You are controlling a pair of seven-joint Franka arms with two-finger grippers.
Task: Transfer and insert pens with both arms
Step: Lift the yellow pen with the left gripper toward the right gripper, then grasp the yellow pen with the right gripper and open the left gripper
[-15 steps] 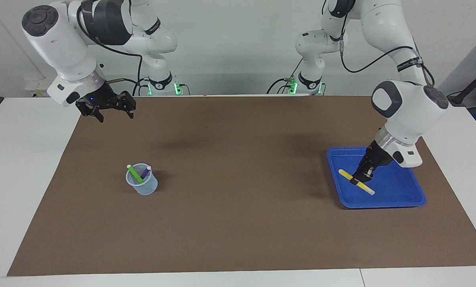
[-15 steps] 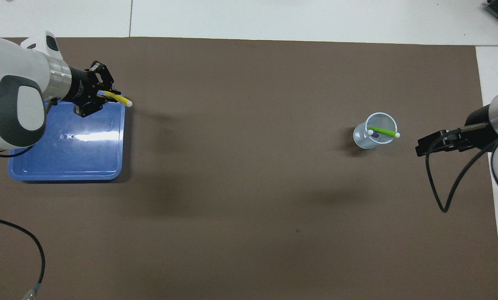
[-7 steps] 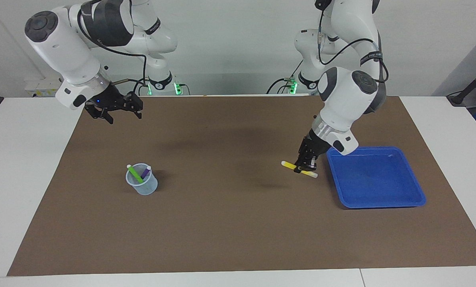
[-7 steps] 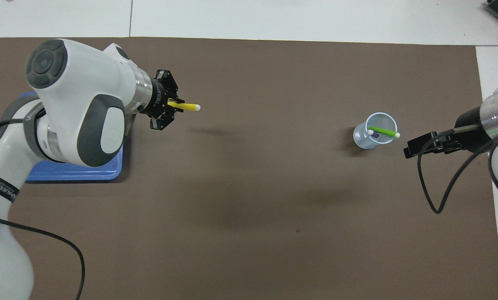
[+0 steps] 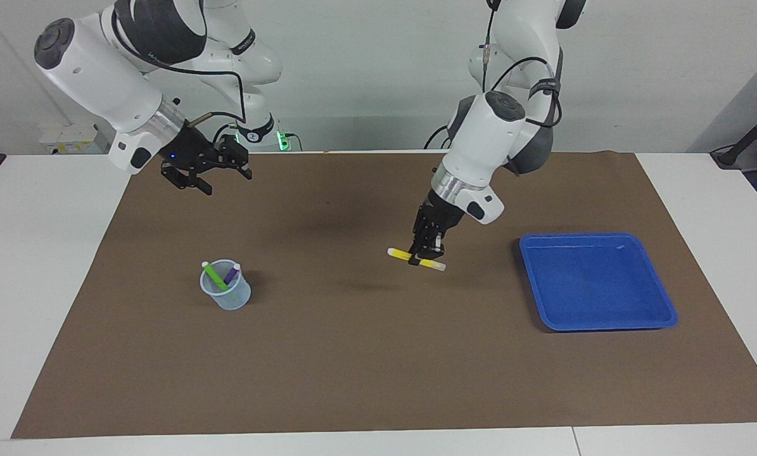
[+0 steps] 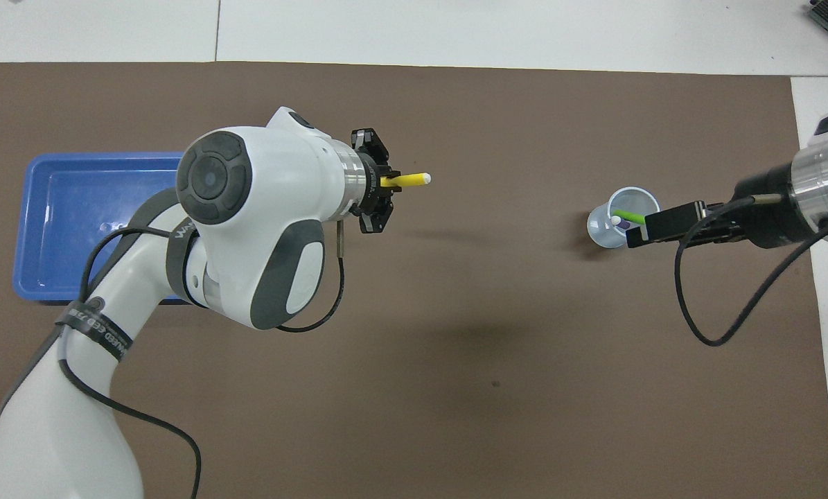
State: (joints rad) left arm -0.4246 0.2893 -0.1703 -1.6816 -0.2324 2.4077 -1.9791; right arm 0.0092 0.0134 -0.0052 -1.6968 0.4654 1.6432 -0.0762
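Note:
My left gripper (image 5: pixel 424 258) is shut on the yellow pen (image 5: pixel 400 254) at its middle and holds it level, a little above the brown mat's middle. In the overhead view the left gripper (image 6: pixel 386 183) shows the yellow pen (image 6: pixel 410 179) pointing toward the right arm's end. A clear plastic cup (image 5: pixel 229 297) stands toward the right arm's end and holds the green pen (image 5: pixel 214 277) and the purple pen (image 5: pixel 231 273). My right gripper (image 5: pixel 216 177) is open and empty, raised in the air. From overhead the right gripper (image 6: pixel 646 225) covers the edge of the cup (image 6: pixel 604 232).
An empty blue tray (image 5: pixel 597 278) lies toward the left arm's end; it also shows in the overhead view (image 6: pixel 74 208). A brown mat (image 5: pixel 378 354) covers most of the white table.
My left gripper has lifted the yellow pen out of the blue tray and carried it to the mat's middle. My right gripper has moved a little toward the middle.

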